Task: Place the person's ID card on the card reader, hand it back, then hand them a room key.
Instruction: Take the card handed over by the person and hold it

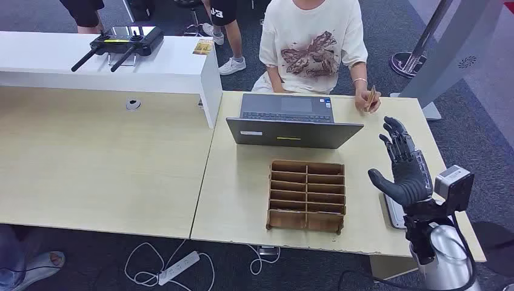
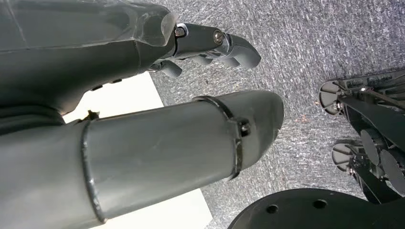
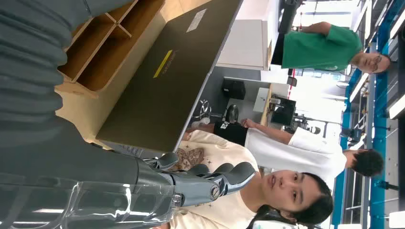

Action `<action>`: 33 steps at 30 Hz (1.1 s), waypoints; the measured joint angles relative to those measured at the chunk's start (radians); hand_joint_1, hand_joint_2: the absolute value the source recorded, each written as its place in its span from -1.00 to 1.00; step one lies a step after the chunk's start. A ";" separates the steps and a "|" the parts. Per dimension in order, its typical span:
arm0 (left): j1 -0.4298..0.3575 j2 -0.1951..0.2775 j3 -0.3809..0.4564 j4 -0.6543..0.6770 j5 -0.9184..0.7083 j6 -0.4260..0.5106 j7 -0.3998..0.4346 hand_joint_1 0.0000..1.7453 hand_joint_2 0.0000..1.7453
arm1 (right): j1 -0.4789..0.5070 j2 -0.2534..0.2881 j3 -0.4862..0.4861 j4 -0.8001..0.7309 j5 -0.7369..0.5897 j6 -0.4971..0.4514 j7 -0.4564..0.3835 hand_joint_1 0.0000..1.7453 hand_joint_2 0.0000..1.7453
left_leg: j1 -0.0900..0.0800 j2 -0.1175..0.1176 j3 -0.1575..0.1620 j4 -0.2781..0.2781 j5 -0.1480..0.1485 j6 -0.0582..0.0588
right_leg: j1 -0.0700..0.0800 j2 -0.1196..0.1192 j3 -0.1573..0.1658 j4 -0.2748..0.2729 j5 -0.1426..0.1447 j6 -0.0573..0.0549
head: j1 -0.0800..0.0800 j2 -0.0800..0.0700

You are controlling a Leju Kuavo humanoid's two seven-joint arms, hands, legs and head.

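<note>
Card [image 1: 371, 98] in person's hand [image 1: 369, 100], beyond empty right hand [image 1: 405, 168].

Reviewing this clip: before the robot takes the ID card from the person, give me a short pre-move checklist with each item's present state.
1. Right hand free to receive: ok, raised over the table's right end, fingers apart, nothing in it.
2. Card offered: ok, the person's hand holds a thin card at the table's far edge.
3. Path from hand to card: ok, bare table lies between them; the laptop sits to the side.
4. Card reader reachable: cannot tell, a pale flat device is mostly hidden under the right hand.
5. Left hand out of the way: ok, it hangs over the carpet, holding nothing.
6. Room keys in the wooden organizer: cannot tell.
</note>
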State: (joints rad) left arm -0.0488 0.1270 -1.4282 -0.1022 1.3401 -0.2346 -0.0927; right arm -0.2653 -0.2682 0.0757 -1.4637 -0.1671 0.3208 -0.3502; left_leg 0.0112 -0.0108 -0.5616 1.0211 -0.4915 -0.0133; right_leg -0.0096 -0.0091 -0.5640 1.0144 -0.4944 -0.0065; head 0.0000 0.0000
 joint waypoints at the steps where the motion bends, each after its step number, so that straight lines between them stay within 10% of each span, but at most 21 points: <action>1: 0.000 0.000 0.000 0.000 0.000 0.000 0.000 -1.00 -1.00 | 0.000 0.000 0.000 0.000 0.000 0.000 0.000 -1.00 1.00 | 0.000 0.000 0.000 0.000 0.000 0.000 | 0.000 0.000 0.000 0.000 0.000 0.000 | 0.000 0.000; 25: -0.002 0.007 0.000 0.000 -0.002 -0.002 0.007 -1.00 -1.00 | -0.011 0.001 0.019 -0.011 0.040 -0.031 0.020 -1.00 1.00 | 0.000 0.000 0.000 0.000 0.000 0.000 | 0.000 0.000 0.000 0.000 0.000 0.000 | 0.000 0.000; 33: 0.000 0.002 0.000 0.000 0.008 0.005 0.007 -1.00 -1.00 | -0.086 0.001 0.020 0.017 0.472 -0.334 0.081 -1.00 1.00 | 0.000 0.001 0.000 0.000 0.000 0.000 | 0.000 0.001 0.000 0.000 0.001 0.000 | 0.000 0.000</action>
State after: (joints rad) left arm -0.0492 0.1289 -1.4284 -0.1022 1.3476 -0.2300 -0.0857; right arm -0.3509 -0.2674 0.0958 -1.4469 0.3051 -0.0133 -0.2696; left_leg 0.0110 -0.0098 -0.5615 1.0211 -0.4912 -0.0134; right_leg -0.0098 -0.0079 -0.5640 1.0145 -0.4938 -0.0062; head 0.0000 0.0000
